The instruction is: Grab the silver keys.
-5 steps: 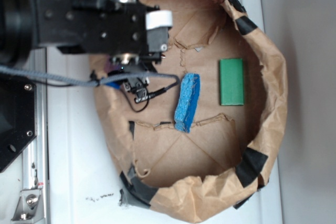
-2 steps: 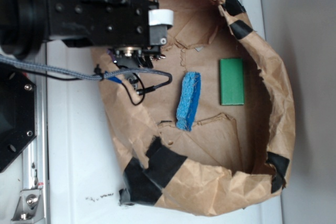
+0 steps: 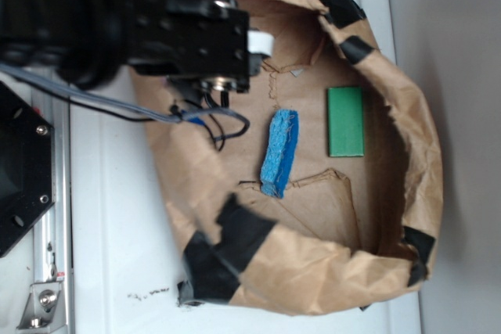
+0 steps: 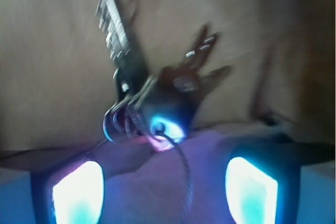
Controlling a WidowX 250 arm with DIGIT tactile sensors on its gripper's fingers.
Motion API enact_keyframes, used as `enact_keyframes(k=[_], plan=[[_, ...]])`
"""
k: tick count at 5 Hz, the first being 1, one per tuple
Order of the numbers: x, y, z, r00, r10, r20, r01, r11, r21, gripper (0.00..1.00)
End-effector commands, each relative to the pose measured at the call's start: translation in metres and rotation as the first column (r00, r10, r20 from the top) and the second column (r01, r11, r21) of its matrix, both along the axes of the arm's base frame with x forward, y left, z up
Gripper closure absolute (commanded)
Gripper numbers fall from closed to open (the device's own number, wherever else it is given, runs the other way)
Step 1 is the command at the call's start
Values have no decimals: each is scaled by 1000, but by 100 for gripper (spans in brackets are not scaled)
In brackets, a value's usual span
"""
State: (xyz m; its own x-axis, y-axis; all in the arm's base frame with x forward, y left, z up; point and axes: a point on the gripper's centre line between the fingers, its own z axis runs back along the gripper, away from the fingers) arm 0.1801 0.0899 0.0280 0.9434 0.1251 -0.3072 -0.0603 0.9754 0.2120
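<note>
The bunch of shiny silver metal keys (image 4: pixel 152 98) lies unheld on the brown paper liner (image 3: pixel 313 217), centred just ahead of the black gripper (image 4: pixel 164 184), whose fingers stand wide apart, so closing and lifting remain.

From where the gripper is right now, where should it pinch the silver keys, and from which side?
Pinch the silver keys at the bunched heads, where they stack on the ring, probably the thickest part to close on. Come straight forward as the wrist view faces: the bunch sits centred just ahead of the two fingers, and the blades fan away beyond.
</note>
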Motion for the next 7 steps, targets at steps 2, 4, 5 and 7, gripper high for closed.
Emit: enact_keyframes(k=[2, 4, 5, 7], plan=[[13, 6, 9, 996, 61, 67, -61, 998, -7, 100], [18, 5, 11, 992, 75, 103, -76, 997, 4, 100], [18, 4, 12, 990, 73, 121, -75, 997, 17, 100], [21, 0, 29, 985, 89, 149, -89, 996, -4, 100]])
